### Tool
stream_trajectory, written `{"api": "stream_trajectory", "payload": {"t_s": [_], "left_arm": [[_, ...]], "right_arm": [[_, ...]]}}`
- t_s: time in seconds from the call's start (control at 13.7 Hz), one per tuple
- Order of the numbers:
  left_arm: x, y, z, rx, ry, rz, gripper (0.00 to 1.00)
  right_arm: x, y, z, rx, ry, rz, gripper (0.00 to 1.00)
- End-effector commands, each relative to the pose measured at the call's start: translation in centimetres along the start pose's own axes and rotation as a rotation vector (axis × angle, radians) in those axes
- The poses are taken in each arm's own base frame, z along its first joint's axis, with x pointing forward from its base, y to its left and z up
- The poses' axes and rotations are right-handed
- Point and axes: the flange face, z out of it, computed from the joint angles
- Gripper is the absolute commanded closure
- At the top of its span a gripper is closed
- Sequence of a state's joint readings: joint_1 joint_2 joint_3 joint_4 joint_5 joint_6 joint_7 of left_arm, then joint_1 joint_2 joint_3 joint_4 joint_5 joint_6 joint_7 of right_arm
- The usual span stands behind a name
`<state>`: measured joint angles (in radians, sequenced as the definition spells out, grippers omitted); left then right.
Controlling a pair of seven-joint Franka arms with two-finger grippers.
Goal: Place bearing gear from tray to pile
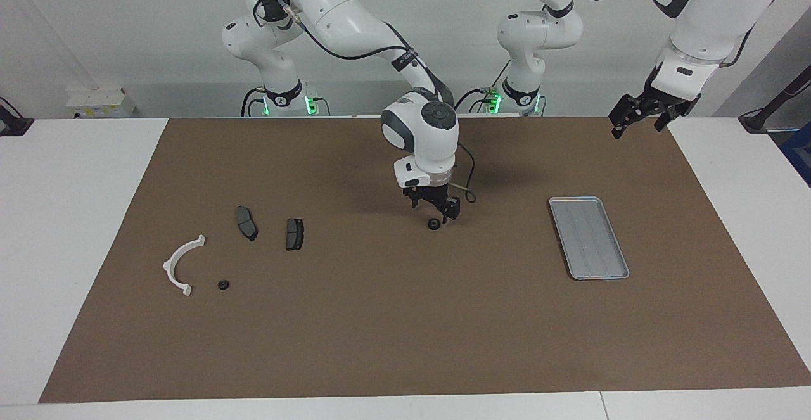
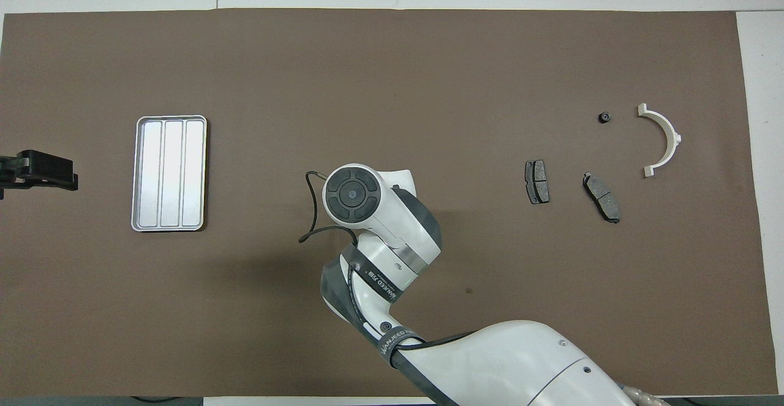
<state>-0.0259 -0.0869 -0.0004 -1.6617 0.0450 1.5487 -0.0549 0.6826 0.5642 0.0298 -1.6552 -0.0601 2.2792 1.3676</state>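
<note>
A silver-grey tray (image 1: pixel 589 237) with lengthwise ridges, a white curved bracket (image 1: pixel 180 264), two dark grey pads (image 1: pixel 246 222) and a black gear (image 1: pixel 434 224) lie on a plain brown mat (image 1: pixel 405 331).

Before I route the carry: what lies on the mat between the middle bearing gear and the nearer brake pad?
Nothing: between the bearing gear and the brake pad the brown mat is bare, as the facing view shows.
</note>
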Motion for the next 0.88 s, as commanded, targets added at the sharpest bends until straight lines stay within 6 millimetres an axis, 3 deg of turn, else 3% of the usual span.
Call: {"api": "stream_trajectory", "payload": {"t_s": [0.0,0.22,0.59,0.66,0.8], "left_arm": [[-0.1,-0.3,-0.8,-0.013,-0.011,0.043,0.00],[-0.2,-0.1,-0.8,-0.014,-0.004,0.044,0.00],[-0.3,0.0,-0.5,-0.012,-0.007,0.041,0.00],[-0.5,0.0,-0.5,-0.012,-0.014,0.042,0.00],[-0.5,-0.3,-0.5,-0.013,-0.008,0.036,0.00]], "right_arm": [[0.4,-0.2,0.3,-0.006,0.007,0.007,0.04],[0.2,0.0,1.4,-0.039,0.017,-0.011,0.04],[0.8,-1.1,0.9,-0.068,0.014,-0.006,0.09],[0.9,-1.1,0.9,-0.069,0.015,-0.004,0.17],[1.2,-1.1,0.9,-0.061,0.009,0.006,0.57]]}}
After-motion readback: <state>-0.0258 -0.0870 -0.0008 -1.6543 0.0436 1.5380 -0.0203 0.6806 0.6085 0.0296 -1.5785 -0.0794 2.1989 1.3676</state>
